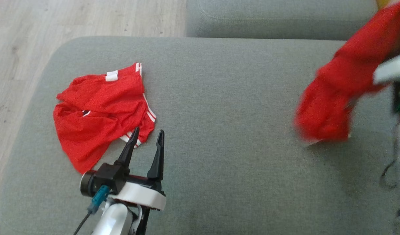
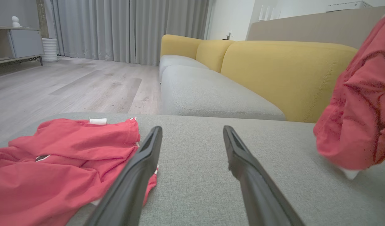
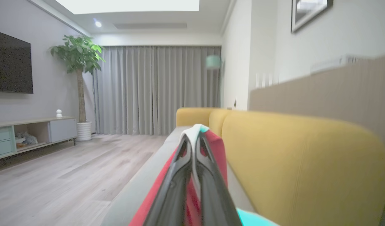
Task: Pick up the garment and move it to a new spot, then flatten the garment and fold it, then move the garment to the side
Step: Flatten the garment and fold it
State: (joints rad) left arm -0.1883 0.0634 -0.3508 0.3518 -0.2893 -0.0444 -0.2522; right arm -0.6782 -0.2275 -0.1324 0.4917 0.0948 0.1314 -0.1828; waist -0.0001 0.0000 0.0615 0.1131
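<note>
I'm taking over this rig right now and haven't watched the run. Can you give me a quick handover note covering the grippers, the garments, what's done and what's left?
Left gripper: open and empty, low over the grey cushion, with its fingertips by the striped edge of the crumpled red garment.
Right gripper: shut on the lifted red garment, which hangs blurred over the cushion's right side.
Done: pick-up.
Left: set it down at a new spot, flatten it, fold it, move it aside.
</note>
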